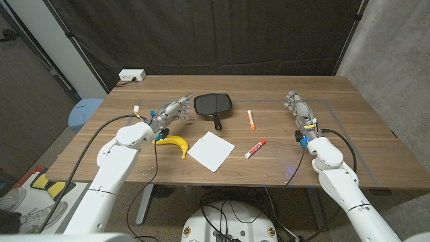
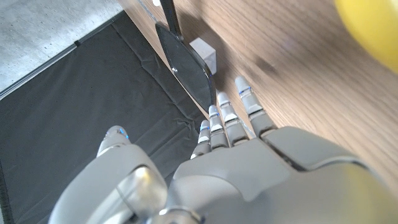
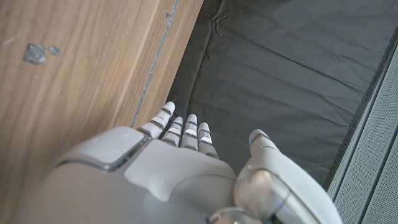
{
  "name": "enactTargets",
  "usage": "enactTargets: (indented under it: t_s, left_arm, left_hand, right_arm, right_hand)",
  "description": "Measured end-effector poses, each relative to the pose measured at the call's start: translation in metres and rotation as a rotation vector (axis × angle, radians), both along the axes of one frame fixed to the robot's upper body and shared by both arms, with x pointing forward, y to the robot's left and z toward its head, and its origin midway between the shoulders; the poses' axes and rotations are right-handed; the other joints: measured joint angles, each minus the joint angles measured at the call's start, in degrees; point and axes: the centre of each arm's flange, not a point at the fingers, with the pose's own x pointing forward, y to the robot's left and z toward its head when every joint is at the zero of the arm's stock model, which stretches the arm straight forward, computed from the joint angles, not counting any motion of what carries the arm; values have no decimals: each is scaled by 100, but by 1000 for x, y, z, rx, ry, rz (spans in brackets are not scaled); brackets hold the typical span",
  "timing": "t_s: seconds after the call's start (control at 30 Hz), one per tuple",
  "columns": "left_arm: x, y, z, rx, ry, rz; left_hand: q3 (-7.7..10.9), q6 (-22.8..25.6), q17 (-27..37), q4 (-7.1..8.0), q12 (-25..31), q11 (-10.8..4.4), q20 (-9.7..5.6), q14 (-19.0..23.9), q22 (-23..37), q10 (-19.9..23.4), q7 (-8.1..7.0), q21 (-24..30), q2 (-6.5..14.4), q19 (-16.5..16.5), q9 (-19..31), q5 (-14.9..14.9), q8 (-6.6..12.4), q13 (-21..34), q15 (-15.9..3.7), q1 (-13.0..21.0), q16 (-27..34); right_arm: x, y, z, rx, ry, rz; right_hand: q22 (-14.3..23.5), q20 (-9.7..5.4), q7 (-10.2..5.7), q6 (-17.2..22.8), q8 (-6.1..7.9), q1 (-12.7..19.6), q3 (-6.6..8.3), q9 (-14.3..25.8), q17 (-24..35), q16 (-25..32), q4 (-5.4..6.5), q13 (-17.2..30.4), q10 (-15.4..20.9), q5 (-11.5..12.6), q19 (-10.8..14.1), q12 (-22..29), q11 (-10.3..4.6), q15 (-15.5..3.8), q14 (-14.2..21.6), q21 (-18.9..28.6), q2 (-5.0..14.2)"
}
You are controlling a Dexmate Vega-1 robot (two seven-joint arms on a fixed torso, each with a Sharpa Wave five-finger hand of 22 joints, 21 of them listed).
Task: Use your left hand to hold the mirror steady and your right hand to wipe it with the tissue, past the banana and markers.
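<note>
Head view shows the hand mirror lying glass-up toward the counter's far edge, handle pointing to the near edge, with the white tissue closer in between the banana and the red marker; an orange marker lies just beside the mirror. That layout seems meant as clutter to work past. The left hand hovers beside the mirror, fingers extended, holding nothing. The right hand waits near the right edge, fingers straight, empty.
</note>
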Motion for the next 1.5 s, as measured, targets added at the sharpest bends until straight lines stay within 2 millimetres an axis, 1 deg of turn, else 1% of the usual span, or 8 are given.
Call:
enactTargets:
  t_s: [0.17,0.47,0.7,0.8,0.9,0.97,1.13,1.5]
  left_arm:
    - [4,-1,3,-6,33,-33]
    - [7,0,5,-5,80,-51]
    - [7,-2,11,18,65,-41]
    - [5,-5,15,42,43,-45]
    - [5,-6,18,64,27,-53]
    - [5,-7,19,77,23,-58]
    - [6,-7,23,107,20,-65]
    - [11,-11,29,156,36,-77]
  left_hand:
    - [-50,162,-23,-9,26,93,2,353,-26,272,162,43,-21,418,0,0,0,0,2,100,43]
    - [-149,596,-49,-103,26,18,16,393,-26,450,160,-10,-196,647,17,-45,149,-1,23,270,-16]
    - [-161,1260,-75,-172,26,-234,-78,614,-26,741,-638,-187,-222,796,43,-35,355,27,-196,557,-117]
    - [-120,1394,-75,-271,-55,-381,-133,631,-21,738,-1391,-320,-140,761,43,-16,370,27,-213,824,-212]
    - [-52,1539,-69,-338,-180,-493,-126,584,-10,627,-1763,-456,-24,678,70,6,391,49,-169,1075,-321]
    - [-51,1981,-59,-371,-217,-491,-105,573,-10,628,-1718,-531,19,641,94,6,530,62,-145,1238,-344]
    - [-76,2952,-59,-393,-107,-467,-264,1010,-10,1211,-1166,-535,17,944,33,-45,766,81,-276,1342,-321]
    - [-242,3143,-74,-338,66,-500,-521,1986,-10,2180,-230,-494,1,1761,-27,-133,509,63,-476,1432,-134]
  right_arm:
    - [0,-1,0,-1,-2,-6]
    - [0,-2,1,1,-3,-11]
    - [1,-3,1,4,-2,-17]
    - [2,-4,1,6,-1,-19]
    - [2,-4,1,8,1,-20]
    - [3,-4,0,9,2,-21]
    - [3,-5,-1,13,5,-24]
    - [5,-6,-2,20,7,-27]
  right_hand:
    - [0,0,-1,0,0,0,0,0,0,0,0,0,1,0,0,0,1,0,0,0,0]
    - [0,0,-13,12,0,0,-32,0,-1,-22,-31,0,0,0,0,0,0,0,0,0,0]
    - [0,0,-32,30,0,0,-32,-1,-1,-22,-31,0,0,0,0,0,0,-20,20,-34,0]
    - [0,0,-32,30,0,1,-32,-1,-1,-22,-31,0,0,0,0,0,0,-21,20,-34,1]
    - [0,0,-32,29,0,22,-32,-1,-1,-22,-31,0,0,-22,0,0,0,-21,21,-34,23]
    - [0,0,-32,29,0,22,-32,-1,-1,-22,-31,0,0,-29,0,0,0,-20,20,-34,23]
    - [0,0,-32,29,0,22,-32,-1,-1,-22,-31,0,0,-28,0,0,0,-21,21,-34,23]
    - [29,0,-32,29,0,22,-32,-1,-2,-22,-31,0,-1,-28,0,0,0,-21,20,-34,23]
